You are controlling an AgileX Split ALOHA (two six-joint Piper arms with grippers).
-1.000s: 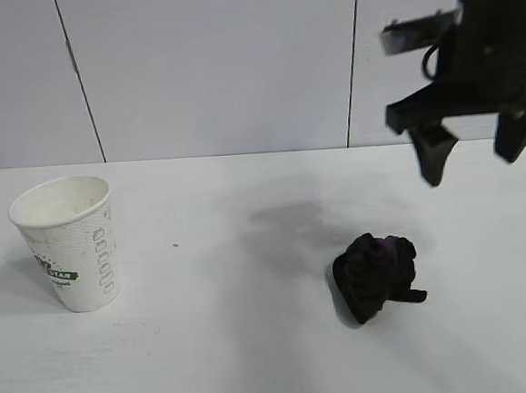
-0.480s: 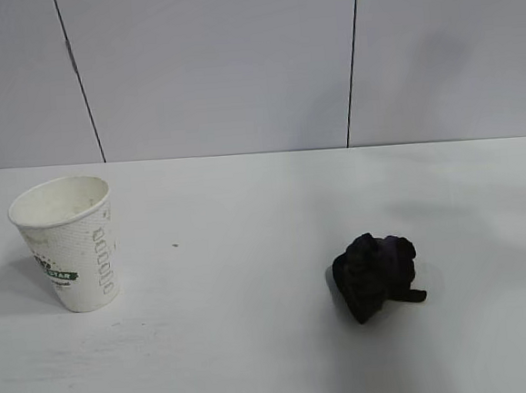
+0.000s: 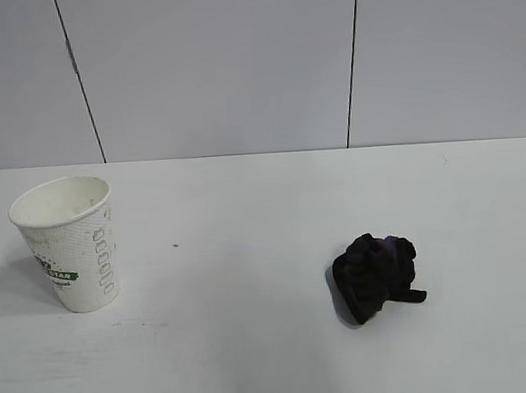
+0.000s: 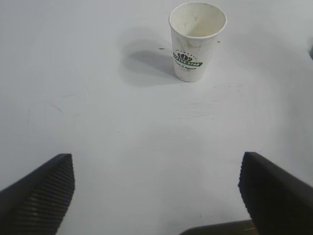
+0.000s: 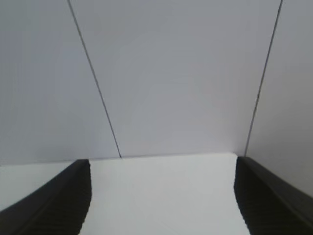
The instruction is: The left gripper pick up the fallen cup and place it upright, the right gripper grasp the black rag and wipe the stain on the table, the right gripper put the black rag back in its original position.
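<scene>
**Exterior view: cup upright, rag lying on the table, both arms out of that frame**

Exterior view, nearest first: the black rag (image 3: 377,275) lies crumpled in a dark lump on the table (image 3: 256,343), right of centre, with a faint purple tinge on its upper folds. Nothing touches it. Farther left and a little deeper stands the fallen cup (image 3: 68,242), now upright on its base, rim up and mouth open, its green banner logo turned towards the left side. Cup and rag are well apart. A tiny dark speck sits on the white surface between them, closer to the cup. No olive-brown blotches show on the tabletop from here, though faint marks might be lost against the white. Behind the table rises a pale panelled wall (image 3: 234,62) with thin dark seams.

From the left wrist camera, the left gripper (image 4: 156,196) hangs above the table with its two ribbed fingers (image 4: 41,193) spread wide and nothing between them. The cup (image 4: 194,41) stands beyond it, well clear of the fingertips, its shadow beside it.

From the right wrist camera, the right gripper (image 5: 161,196) also has its fingers (image 5: 54,200) parted and empty. It faces the far edge of the table (image 5: 161,191) and the panelled wall (image 5: 171,73) beyond.
</scene>
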